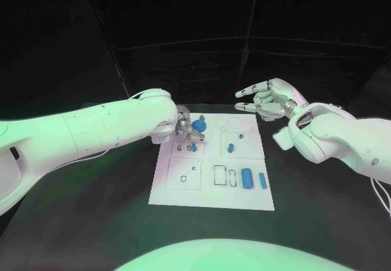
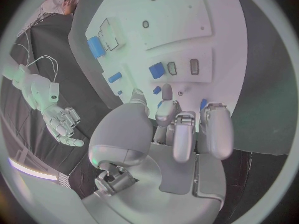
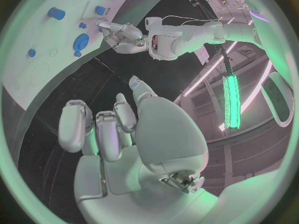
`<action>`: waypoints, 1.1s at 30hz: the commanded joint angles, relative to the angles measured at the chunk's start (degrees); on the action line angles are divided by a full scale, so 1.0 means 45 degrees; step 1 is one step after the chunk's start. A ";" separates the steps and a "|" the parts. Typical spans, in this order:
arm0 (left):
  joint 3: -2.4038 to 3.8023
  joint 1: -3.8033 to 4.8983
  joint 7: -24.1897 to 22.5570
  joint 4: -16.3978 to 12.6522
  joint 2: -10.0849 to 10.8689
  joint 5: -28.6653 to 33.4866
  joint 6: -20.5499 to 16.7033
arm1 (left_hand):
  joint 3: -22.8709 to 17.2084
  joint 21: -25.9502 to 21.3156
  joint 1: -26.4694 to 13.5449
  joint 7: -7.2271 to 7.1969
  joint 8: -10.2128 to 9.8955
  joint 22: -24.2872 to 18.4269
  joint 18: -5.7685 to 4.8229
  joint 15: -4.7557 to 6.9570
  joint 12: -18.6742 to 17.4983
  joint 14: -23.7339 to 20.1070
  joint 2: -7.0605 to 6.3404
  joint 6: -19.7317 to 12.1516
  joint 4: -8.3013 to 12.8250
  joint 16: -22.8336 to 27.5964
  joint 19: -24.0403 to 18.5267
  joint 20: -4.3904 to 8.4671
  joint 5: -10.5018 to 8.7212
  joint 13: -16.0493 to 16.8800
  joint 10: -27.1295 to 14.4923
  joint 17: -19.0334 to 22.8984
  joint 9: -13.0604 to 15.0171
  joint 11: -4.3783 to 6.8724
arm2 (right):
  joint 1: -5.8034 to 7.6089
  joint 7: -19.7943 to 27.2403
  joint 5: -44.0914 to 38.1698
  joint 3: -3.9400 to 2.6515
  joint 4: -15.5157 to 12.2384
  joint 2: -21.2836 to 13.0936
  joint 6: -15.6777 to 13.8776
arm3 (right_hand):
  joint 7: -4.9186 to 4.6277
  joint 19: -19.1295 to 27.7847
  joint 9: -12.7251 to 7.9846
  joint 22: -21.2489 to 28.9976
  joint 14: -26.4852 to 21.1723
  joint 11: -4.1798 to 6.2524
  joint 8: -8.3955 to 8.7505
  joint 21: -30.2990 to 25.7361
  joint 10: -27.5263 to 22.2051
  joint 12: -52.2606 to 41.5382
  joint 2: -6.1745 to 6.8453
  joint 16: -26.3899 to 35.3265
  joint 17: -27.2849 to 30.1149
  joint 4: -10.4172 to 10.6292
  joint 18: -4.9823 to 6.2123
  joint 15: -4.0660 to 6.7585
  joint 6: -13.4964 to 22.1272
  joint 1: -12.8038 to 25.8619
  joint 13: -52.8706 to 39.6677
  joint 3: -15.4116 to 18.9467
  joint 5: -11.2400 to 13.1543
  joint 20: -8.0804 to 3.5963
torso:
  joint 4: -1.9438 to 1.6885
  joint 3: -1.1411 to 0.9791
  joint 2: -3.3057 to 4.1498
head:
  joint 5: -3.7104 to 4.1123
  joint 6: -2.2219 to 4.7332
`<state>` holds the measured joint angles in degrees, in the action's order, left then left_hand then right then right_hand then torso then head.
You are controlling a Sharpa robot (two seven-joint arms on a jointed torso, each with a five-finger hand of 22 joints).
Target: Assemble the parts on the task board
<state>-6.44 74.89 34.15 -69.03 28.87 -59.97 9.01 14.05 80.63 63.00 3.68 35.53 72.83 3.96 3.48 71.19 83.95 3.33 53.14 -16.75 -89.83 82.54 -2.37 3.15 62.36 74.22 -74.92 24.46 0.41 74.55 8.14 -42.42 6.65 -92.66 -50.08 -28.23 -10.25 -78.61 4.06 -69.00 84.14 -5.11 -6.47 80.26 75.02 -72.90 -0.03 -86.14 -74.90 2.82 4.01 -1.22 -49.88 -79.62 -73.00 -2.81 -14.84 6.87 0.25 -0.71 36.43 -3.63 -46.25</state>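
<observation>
The white task board point(image 1: 184, 191) lies mid-table, also seen in the left wrist view point(image 2: 206, 25) and the right wrist view point(image 3: 25, 20). My left hand point(image 1: 187, 127) hangs over its far left corner, fingers curled down beside a round blue part point(image 1: 199, 124) point(image 3: 81, 42). In the left wrist view the fingertips point(image 2: 166, 109) sit close together with bits of blue around them; whether they grip anything is hidden. My right hand point(image 1: 265, 99) is raised beyond the board's far right corner, fingers apart and holding nothing. More blue parts point(image 1: 246, 179) lie beside the board's near right recesses.
Small blue pegs point(image 1: 230, 148) stand near the board's middle, and a blue block point(image 2: 156, 70) sits by two slots. Black table point(image 1: 98, 203) surrounds the board. Dark walls close off the back.
</observation>
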 commanded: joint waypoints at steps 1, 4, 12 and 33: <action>-0.0027 0.0019 0.0132 0.0118 -0.0075 -0.0142 0.0547 | 0.0056 0.0045 0.0016 -0.0040 0.0072 0.0010 -0.0124 0.0113 -0.0059 0.1344 0.0096 -0.0062 0.0032 -0.0038 0.0097 0.0013 -0.0078 -0.0023 -0.0092 -0.3350 0.0027 0.0022 | 0.0027 0.0013 0.0054 -0.0009 0.0016 0.0035 0.0030 | -0.0014 0.0092 0.0003 0.0012 0.0831 -0.0021 -0.0073 -0.0074 -0.0070 0.0057 0.0029 0.0062 -0.1588 -0.0086 0.0095 0.0101 -0.0049 -0.0030 0.0020 0.0024 -0.0073 0.0013 | 0.0001 0.0001 0.0007 | 0.0030 -0.0037; -0.0063 0.0005 0.0151 0.0246 -0.0150 -0.0142 0.0666 | 0.0036 0.0042 0.0112 -0.0040 0.0094 0.0004 -0.0121 0.0112 -0.0082 0.1344 0.0157 -0.0078 0.0051 -0.0038 0.0086 0.0012 -0.0068 -0.0046 -0.0114 -0.3350 0.0060 0.0022 | 0.0027 0.0011 0.0054 -0.0009 0.0050 0.0060 0.0029 | -0.0013 0.0101 0.0003 0.0030 0.0830 -0.0021 -0.0075 -0.0083 -0.0072 0.0060 0.0029 0.0065 -0.1584 -0.0085 0.0098 0.0101 -0.0049 -0.0027 0.0023 0.0026 -0.0074 0.0013 | -0.0006 0.0001 0.0002 | 0.0042 -0.0051; -0.0112 -0.0036 0.0179 0.0503 -0.0308 -0.0134 0.1002 | 0.0024 0.0050 0.0250 -0.0038 0.0121 0.0018 -0.0122 0.0108 -0.0116 0.1344 0.0212 -0.0107 0.0070 -0.0038 0.0079 0.0008 -0.0063 -0.0079 -0.0145 -0.3350 0.0107 0.0019 | 0.0025 0.0023 0.0055 -0.0008 0.0121 0.0124 0.0033 | -0.0012 0.0105 0.0003 0.0044 0.0832 -0.0021 -0.0085 -0.0095 -0.0069 0.0060 0.0026 0.0067 -0.1586 -0.0069 0.0100 0.0103 -0.0054 0.0001 0.0028 0.0038 -0.0057 0.0009 | -0.0010 -0.0012 0.0003 | 0.0044 -0.0079; -0.0243 -0.0091 0.0130 0.0554 -0.0491 0.0098 0.1335 | -0.0083 -0.0019 0.0736 -0.0024 0.0186 -0.0097 -0.0093 0.0086 -0.0243 0.1344 0.0445 -0.0183 0.0132 -0.0038 -0.0013 -0.0018 -0.0042 -0.0206 -0.0247 -0.3350 0.0240 0.0002 | 0.0025 0.0034 0.0119 -0.0007 0.0247 0.0191 0.0112 | -0.0002 0.0089 -0.0001 0.0054 0.0854 -0.0015 -0.0117 -0.0114 -0.0035 0.0032 0.0028 0.0044 -0.1646 0.0003 0.0098 0.0111 -0.0064 0.0122 0.0023 0.0100 -0.0069 -0.0001 | -0.0024 -0.0026 -0.0014 | -0.0004 -0.0169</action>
<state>-7.54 74.43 34.59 -66.41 26.73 -59.86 14.14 13.80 80.61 65.72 3.68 36.15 72.47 3.97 3.48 70.31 83.95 5.44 52.72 -16.51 -89.83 82.53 -2.38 3.15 61.48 73.38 -74.92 25.48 0.41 74.55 7.95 -42.28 6.65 -91.53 -49.29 -28.11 -10.25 -78.62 4.05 -68.81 83.93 -5.12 -6.81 80.04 75.02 -72.90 -0.03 -86.14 -74.93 2.82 4.00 -1.01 -49.88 -79.62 -72.96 -2.81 -14.84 6.87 0.18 -0.79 36.39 -3.60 -46.96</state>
